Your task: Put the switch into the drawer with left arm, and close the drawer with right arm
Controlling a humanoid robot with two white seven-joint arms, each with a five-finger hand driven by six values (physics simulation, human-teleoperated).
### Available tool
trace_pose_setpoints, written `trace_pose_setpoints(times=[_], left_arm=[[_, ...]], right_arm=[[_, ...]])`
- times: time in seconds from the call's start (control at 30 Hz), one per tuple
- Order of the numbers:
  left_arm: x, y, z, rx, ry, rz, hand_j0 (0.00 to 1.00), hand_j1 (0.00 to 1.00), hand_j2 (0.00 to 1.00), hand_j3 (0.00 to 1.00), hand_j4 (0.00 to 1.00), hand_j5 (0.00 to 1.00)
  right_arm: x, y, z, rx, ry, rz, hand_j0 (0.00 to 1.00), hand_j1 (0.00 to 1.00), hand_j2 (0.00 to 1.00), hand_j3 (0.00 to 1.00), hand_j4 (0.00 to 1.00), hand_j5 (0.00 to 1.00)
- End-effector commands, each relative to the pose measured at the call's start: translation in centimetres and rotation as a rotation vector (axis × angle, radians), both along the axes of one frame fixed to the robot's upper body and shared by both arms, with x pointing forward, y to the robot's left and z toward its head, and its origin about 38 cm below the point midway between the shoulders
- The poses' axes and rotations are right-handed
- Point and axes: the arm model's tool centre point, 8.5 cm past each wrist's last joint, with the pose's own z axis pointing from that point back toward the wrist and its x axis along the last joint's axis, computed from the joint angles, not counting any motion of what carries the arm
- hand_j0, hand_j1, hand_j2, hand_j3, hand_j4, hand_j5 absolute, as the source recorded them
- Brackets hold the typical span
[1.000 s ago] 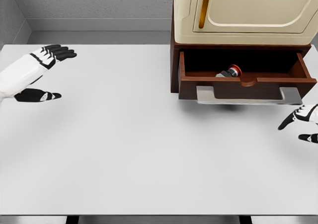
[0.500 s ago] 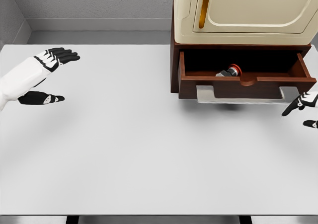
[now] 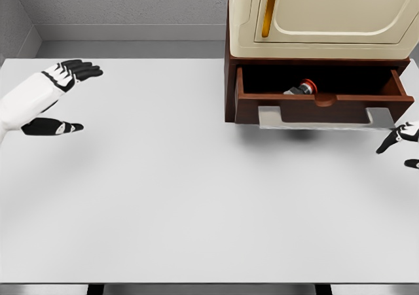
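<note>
A dark brown wooden drawer [image 3: 324, 107] stands partly open at the base of a brown cabinet [image 3: 230, 86] that carries a cream-coloured appliance with a rounded door panel [image 3: 340, 10] on top. The cabinet sits at the far right of the wide white bench [image 3: 196, 190].

Inside the drawer lies the small grey switch with a red round cap [image 3: 302, 87]. It rests near the middle of the compartment, just behind the notch in the drawer front, and is tilted with its red end up and to the right. Only its upper part shows above the front panel.

A flat grey metal handle [image 3: 321, 120] runs along the lower edge of the drawer front.

The white left hand with black fingers [image 3: 52, 99] shows at the far left, above the bench and well apart from the drawer. Its fingers [image 3: 82, 69] are extended and loosely spread, the thumb held apart below; it holds nothing.

The right hand [image 3: 404, 144] shows at the right edge, partly cut off by the frame. Its visible fingers [image 3: 393, 138] are spread and grip nothing. They lie just below the right end of the grey handle; whether they touch it cannot be told.
</note>
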Motion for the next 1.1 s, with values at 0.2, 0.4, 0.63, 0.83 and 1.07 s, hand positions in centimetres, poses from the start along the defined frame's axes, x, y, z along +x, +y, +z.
trace_pose_setpoints(times=[0.2,0.4,0.63,0.83,1.07], left_arm=[[0.1,0.1,0.1,0.001,0.006,0.001,1.0,1.0,1.0,1.0,1.0,1.0],[0.1,0.1,0.1,0.001,0.006,0.001,1.0,1.0,1.0,1.0,1.0,1.0],[0.1,0.0,0.0,0.001,0.008,0.0,1.0,1.0,1.0,1.0,1.0,1.0],[0.1,0.1,0.1,0.001,0.006,0.001,1.0,1.0,1.0,1.0,1.0,1.0],[0.1,0.1,0.1,0.001,0.006,0.001,1.0,1.0,1.0,1.0,1.0,1.0]], right_arm=[[0.4,-0.1,-0.2,0.004,0.007,-0.007,0.65,0.65,0.65,0.65,0.65,0.65],[1.1,0.9,-0.6,0.01,0.013,0.023,0.65,0.65,0.65,0.65,0.65,0.65],[1.4,0.9,-0.3,0.003,0.001,0.025,0.65,0.65,0.65,0.65,0.65,0.65],[1.9,0.4,-0.9,-0.01,0.011,0.007,0.65,0.65,0.65,0.65,0.65,0.65],[2.8,1.0,-1.3,-0.015,0.008,0.02,0.65,0.65,0.65,0.65,0.65,0.65]])
